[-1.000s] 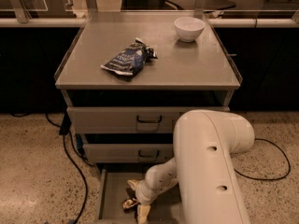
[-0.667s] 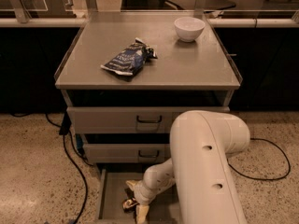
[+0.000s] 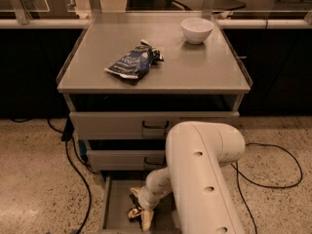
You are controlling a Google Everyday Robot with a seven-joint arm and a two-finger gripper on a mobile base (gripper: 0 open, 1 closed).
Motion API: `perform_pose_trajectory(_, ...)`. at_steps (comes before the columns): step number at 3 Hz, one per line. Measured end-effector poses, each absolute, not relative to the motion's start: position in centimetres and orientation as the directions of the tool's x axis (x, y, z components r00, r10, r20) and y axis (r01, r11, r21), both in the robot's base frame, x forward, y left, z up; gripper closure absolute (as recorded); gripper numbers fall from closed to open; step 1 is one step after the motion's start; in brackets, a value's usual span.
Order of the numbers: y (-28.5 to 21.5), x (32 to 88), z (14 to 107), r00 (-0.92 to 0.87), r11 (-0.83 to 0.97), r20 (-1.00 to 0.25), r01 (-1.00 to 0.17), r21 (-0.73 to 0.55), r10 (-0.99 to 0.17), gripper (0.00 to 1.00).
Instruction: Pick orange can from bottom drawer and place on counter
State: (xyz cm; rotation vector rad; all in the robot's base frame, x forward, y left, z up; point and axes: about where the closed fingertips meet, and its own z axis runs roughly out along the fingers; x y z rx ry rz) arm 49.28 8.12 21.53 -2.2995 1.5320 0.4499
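The bottom drawer [image 3: 113, 204] is pulled open at the foot of the grey cabinet. My gripper [image 3: 142, 208] reaches down into it from the big white arm [image 3: 200, 179]. A small shiny orange can [image 3: 132, 212] lies in the drawer right at the gripper, partly hidden by it. The can is not held. The counter [image 3: 195, 69] is the flat grey top of the cabinet, well above the gripper.
A dark blue foil snack bag [image 3: 132, 61] lies on the counter's left half and a white bowl [image 3: 197, 29] stands at its back right. The two upper drawers [image 3: 117, 126] are closed. Black cables [image 3: 78, 177] run over the floor on both sides.
The white arm has shifted slightly to the left. The gripper stays low in the bottom drawer at the can.
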Motion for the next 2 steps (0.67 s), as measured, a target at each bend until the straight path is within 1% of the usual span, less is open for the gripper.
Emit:
perform_pose_trajectory(1, 7.2, 49.7, 20.6, 0.387, -0.387, -0.421, -0.918, -0.089, -0.821, 0.0)
perform_pose_trajectory(2, 6.0, 51.3, 18.3, 0.433, -0.443, -0.374, -0.894, -0.064, -0.82, 0.0)
